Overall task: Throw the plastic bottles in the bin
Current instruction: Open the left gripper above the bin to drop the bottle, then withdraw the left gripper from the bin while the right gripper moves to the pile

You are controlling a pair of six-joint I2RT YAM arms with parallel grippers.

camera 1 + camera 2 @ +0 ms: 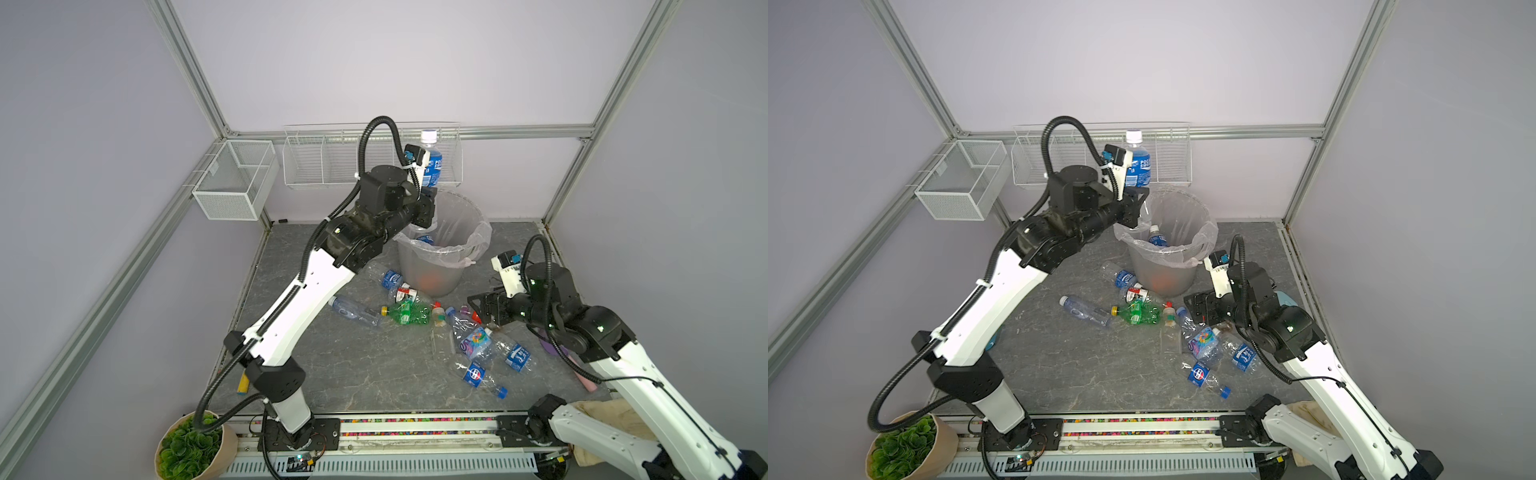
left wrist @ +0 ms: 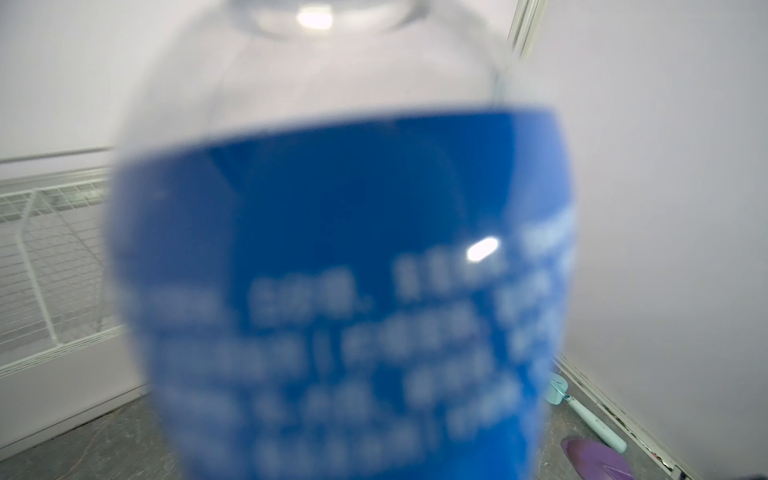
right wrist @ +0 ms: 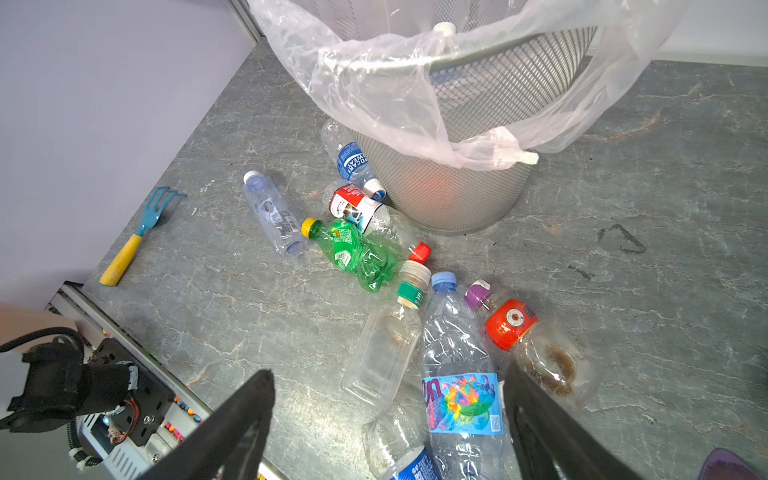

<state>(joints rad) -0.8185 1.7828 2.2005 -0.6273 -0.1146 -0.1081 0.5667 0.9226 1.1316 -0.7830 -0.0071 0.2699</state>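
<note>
My left gripper [image 1: 428,205] [image 1: 1136,203] is shut on the base of an upright plastic bottle with a blue label [image 1: 433,160] [image 1: 1138,166], above the far left rim of the bin [image 1: 428,274] [image 1: 1163,270]. That bottle [image 2: 340,270] fills the left wrist view and hides the fingers. One bottle [image 1: 1158,239] lies inside the bin. My right gripper [image 1: 478,305] [image 3: 388,374] hangs open over several bottles lying on the table, among them a green one [image 1: 409,312] [image 3: 353,253] and one with a multicoloured label [image 1: 476,340] [image 3: 461,399].
White wire baskets [image 1: 232,183] [image 1: 324,158] hang on the back and left walls. A blue and yellow toy rake [image 3: 137,237] lies by the left wall. A purple thing [image 2: 594,457] and a teal brush [image 2: 590,415] lie at the right edge. A potted plant [image 1: 189,449] stands front left.
</note>
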